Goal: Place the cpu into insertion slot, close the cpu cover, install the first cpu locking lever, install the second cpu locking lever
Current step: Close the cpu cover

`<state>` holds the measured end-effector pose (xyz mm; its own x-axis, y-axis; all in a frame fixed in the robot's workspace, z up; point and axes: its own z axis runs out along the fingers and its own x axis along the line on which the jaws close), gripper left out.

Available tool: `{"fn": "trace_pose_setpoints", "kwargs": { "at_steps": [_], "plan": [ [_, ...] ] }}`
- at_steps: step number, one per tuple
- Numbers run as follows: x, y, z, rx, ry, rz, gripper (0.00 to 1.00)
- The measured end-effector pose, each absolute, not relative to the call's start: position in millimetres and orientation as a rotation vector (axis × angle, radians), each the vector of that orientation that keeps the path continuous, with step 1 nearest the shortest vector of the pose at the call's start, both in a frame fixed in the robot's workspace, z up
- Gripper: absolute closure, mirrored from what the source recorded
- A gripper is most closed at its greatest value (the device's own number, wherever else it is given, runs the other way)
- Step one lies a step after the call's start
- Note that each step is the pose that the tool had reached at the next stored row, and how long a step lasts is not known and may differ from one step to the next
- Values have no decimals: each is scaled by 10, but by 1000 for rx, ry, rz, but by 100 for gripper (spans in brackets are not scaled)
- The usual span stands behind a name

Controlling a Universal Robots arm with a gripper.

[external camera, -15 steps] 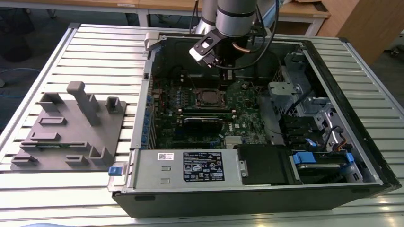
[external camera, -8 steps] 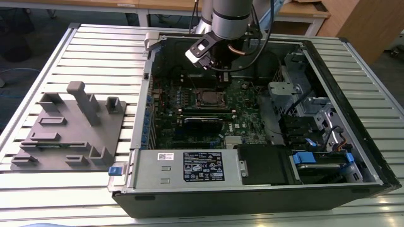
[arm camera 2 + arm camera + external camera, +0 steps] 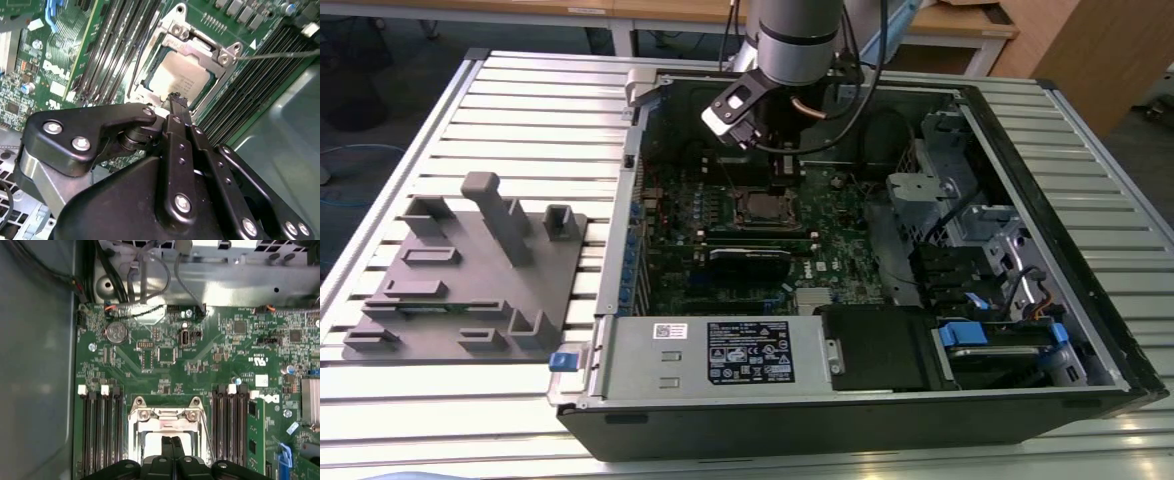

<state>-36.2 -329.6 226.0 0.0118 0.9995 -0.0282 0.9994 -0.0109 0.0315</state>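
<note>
The cpu (image 3: 181, 75) sits beneath the lowered cpu cover (image 3: 202, 47). The gripper (image 3: 175, 98), fingers (image 3: 166, 450) pressed together holding nothing, is poised at the cover's edge.

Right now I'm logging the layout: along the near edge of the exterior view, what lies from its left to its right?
Grey moulded fixture tray → small blue clip → grey power supply box → black box-shaped cover → blue plastic bracket.

Black-and-white label (image 3: 750, 352) on power supply (image 3: 640, 372), print illegible
</note>
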Motion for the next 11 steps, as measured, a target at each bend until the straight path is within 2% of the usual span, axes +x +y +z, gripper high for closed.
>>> {"fn": "trace_pose_setpoints", "kwargs": {
  "at_steps": [11],
  "plan": [
    [-447,-3296,2232,2204,2179,3,89]
  ]
}}
